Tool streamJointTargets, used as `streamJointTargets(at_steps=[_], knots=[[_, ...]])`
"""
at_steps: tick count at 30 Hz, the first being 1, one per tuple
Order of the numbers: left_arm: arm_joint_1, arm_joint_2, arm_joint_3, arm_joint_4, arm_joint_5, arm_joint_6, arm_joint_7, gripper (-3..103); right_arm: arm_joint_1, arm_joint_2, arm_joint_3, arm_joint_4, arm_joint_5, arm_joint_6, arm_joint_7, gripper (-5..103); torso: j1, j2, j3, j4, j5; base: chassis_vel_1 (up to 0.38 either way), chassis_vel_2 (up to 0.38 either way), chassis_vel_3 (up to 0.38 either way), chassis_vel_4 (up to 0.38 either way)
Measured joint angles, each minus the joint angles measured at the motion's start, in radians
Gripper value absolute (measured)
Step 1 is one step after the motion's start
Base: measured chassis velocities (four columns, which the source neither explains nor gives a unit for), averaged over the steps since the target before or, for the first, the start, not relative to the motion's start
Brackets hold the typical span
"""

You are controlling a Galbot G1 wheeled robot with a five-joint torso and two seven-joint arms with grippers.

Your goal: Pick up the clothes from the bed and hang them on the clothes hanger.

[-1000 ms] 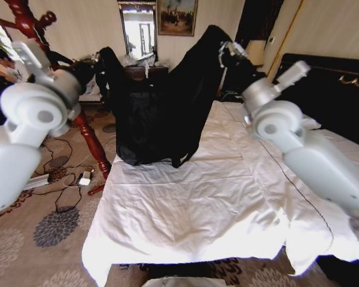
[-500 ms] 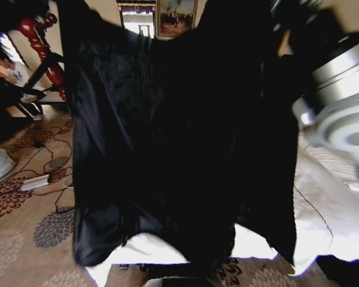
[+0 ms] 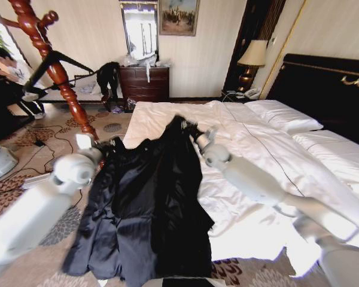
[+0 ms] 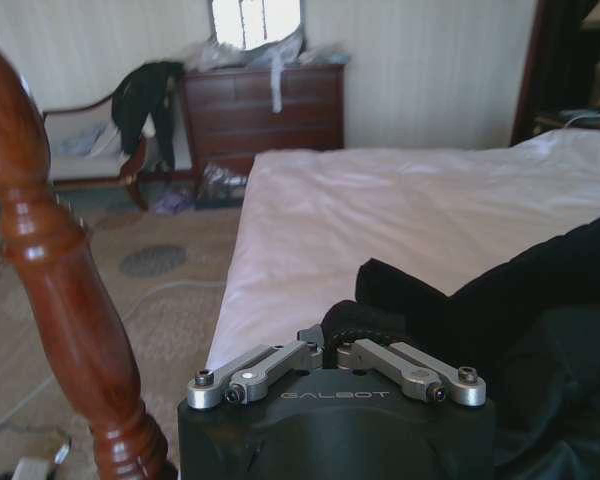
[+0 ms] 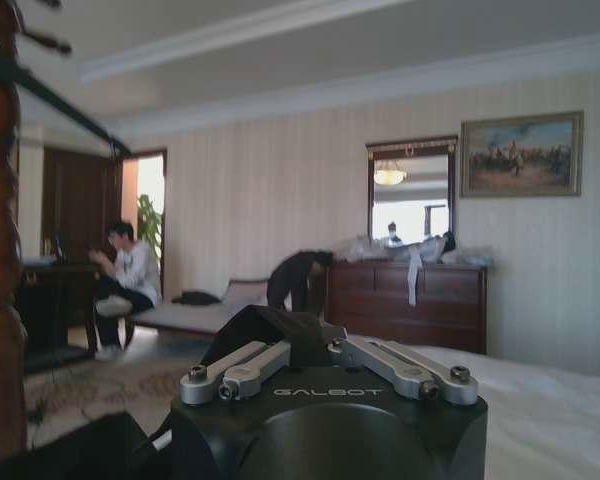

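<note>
Black cloth: one coat, the clothes (image 3: 149, 209), lies spread over the near-left corner of the bed (image 3: 257, 143), lower centre of the head view, its hem hanging off the foot edge toward the carpet; its lining has a slight sheen
Writing: "GALBOT" reads on the dark housing at the bottom of each wrist view; no other lettering can be read
Count: two arms, two grippers, one coat, one red-brown wooden coat stand (image 3: 51, 63), one black clothes hanger (image 3: 57, 60), one dresser (image 3: 145, 82), one lamp (image 3: 253, 55), one framed painting (image 3: 178, 16), one mirror (image 3: 139, 28)
Left gripper (image 3: 115, 143): left of centre in the head view, at the coat's upper left shoulder; in the left wrist view its fingers are pressed together, pinching a fold of black cloth (image 4: 380, 300) at lower centre
Right gripper (image 3: 191, 128): centre of the head view, at the coat's raised peak on the duvet; in the right wrist view its fingers (image 5: 270, 335) are drawn in close with dark cloth bunched at them, pinching the coat
Hanger: upper left of the head view, hooked on the stand, well apart from the coat
Bed: white duvet, black headboard with gold trim at upper right
</note>
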Motion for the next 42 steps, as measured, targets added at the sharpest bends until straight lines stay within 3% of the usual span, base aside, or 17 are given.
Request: streamJointTargets(at_steps=[3, 6, 9, 16, 19, 24, 28, 29, 30, 32, 34, 38, 40, 41, 42], knots=[[-0.068, -0.107, 0.025, 0.143, 0.008, 0.003, -0.033, 1, -0.002, 0.120, -0.003, -0.174, -0.088, 0.000, -0.027, 0, 0.000, 0.000, 0.000, 0.0029, -0.0003, 0.000, 0.000, 0.000, 0.000], [-0.135, -0.173, 0.042, 0.223, -0.016, 0.009, -0.065, 1, 0.005, 0.172, -0.004, -0.258, -0.129, -0.012, -0.030, 0, 0.000, 0.000, 0.000, 0.0029, -0.0005, 0.000, 0.000, 0.000, 0.000], [-0.255, -0.269, 0.071, 0.307, -0.088, 0.028, -0.143, 1, 0.021, 0.222, -0.005, -0.328, -0.171, -0.041, -0.022, 0, 0.000, 0.000, 0.000, 0.0002, 0.0002, 0.000, 0.000, 0.000, 0.000], [-0.371, -0.392, 0.119, 0.405, -0.191, 0.056, -0.245, 1, 0.020, 0.249, -0.010, -0.355, -0.189, -0.114, 0.055, 0, 0.000, 0.000, 0.000, 0.0019, 0.0001, 0.000, 0.000, 0.000, 0.000], [-0.394, -0.478, 0.145, 0.474, -0.200, 0.063, -0.278, 1, 0.001, 0.233, -0.012, -0.332, -0.187, -0.109, 0.066, 0, 0.000, 0.000, 0.000, 0.0010, 0.0003, 0.000, 0.000, 0.000, 0.000], [-0.373, -0.547, 0.160, 0.513, -0.178, 0.079, -0.299, 1, -0.034, 0.213, -0.003, -0.289, -0.168, -0.096, 0.082, -1, 0.000, 0.000, 0.000, 0.0005, 0.0002, 0.000, 0.000, 0.000, 0.000], [-0.351, -0.542, 0.160, 0.516, -0.156, 0.084, -0.315, -1, -0.058, 0.186, 0.002, -0.220, -0.076, -0.105, 0.084, 9, 0.000, 0.000, 0.000, 0.0015, 0.0001, 0.000, 0.000, 0.000, 0.000], [-0.339, -0.522, 0.156, 0.517, -0.138, 0.085, -0.311, 8, -0.071, 0.161, 0.007, -0.156, 0.002, -0.121, 0.084, 15, 0.000, 0.000, 0.000, 0.0016, -0.0001, 0.000, 0.000, 0.000, 0.000], [-0.339, -0.522, 0.156, 0.517, -0.138, 0.085, -0.311, 8, -0.071, 0.161, 0.007, -0.156, 0.002, -0.121, 0.084, 15, 0.000, 0.000, 0.000, 0.0016, -0.0001, 0.000, 0.000, 0.000, 0.000], [-0.312, -0.473, 0.138, 0.481, -0.125, 0.086, -0.292, 19, -0.092, 0.116, 0.030, -0.042, 0.133, -0.169, 0.087, 25, 0.000, 0.000, 0.000, 0.0016, 0.0000, 0.000, 0.000, 0.000, 0.000], [-0.304, -0.458, 0.131, 0.463, -0.127, 0.087, -0.289, 19, -0.097, 0.104, 0.041, -0.012, 0.170, -0.185, 0.093, 31, 0.000, 0.000, 0.000, 0.0017, -0.0002, 0.000, 0.000, 0.000, 0.000], [-0.231, -0.330, 0.086, 0.339, -0.151, 0.095, -0.289, 40, -0.144, 0.011, 0.147, 0.160, 0.465, -0.271, 0.196, 47, 0.000, 0.000, 0.000, 0.0018, -0.0002, 0.000, 0.000, 0.000, 0.000], [-0.216, -0.310, 0.077, 0.318, -0.155, 0.089, -0.285, 40, -0.160, -0.008, 0.171, 0.183, 0.498, -0.280, 0.228, 52, 0.000, 0.000, 0.000, 0.0018, -0.0003, 0.000, 0.000, 0.000, 0.000], [-0.186, -0.276, 0.057, 0.280, -0.169, 0.078, -0.280, 52, -0.195, -0.038, 0.213, 0.216, 0.542, -0.296, 0.271, 58, 0.000, 0.000, 0.000, 0.0015, -0.0001, 0.000, 0.000, 0.000, 0.000], [-0.155, -0.248, 0.038, 0.245, -0.179, 0.064, -0.276, 52, -0.233, -0.067, 0.255, 0.249, 0.583, -0.313, 0.315, 63, 0.000, 0.000, 0.000, 0.0010, 0.0001, 0.000, 0.000, 0.000, 0.000]])
